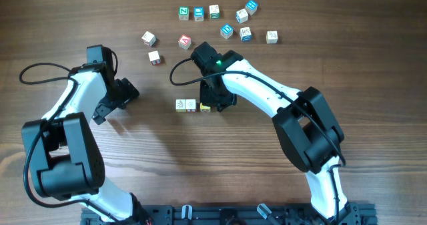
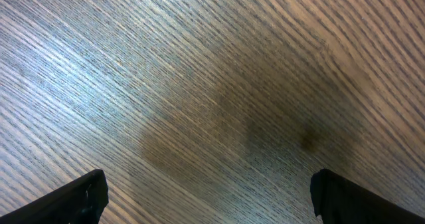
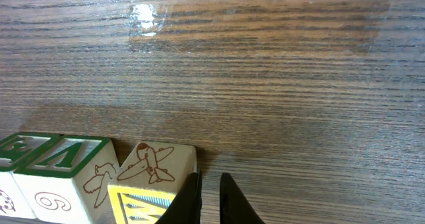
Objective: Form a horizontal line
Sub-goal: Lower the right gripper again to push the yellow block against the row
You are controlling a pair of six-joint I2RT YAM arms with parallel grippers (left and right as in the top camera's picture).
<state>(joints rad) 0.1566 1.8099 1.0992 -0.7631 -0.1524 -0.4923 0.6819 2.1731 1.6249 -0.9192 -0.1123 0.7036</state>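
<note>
The horizontal line is a short row of three cubes [image 1: 191, 105] in the middle of the table. Its rightmost cube is yellow-faced [image 1: 205, 107]. In the right wrist view that yellow cube [image 3: 143, 201] has an airplane drawing on its back side, with two green-framed cubes [image 3: 63, 159] to its left. My right gripper [image 3: 208, 181] is shut with nothing between its fingers, its left finger [image 3: 192, 194] against the yellow cube's right side. My left gripper [image 1: 125, 93] hangs open over bare wood, left of the row; its fingertips [image 2: 86, 196] stand wide apart.
Several loose alphabet cubes lie scattered at the back: a blue-faced group [image 1: 227, 31] to the right, green-faced ones [image 1: 183, 13] in the middle, and red-marked ones [image 1: 154, 57] to the left. The right arm's body [image 1: 267, 95] stretches over the table's right half.
</note>
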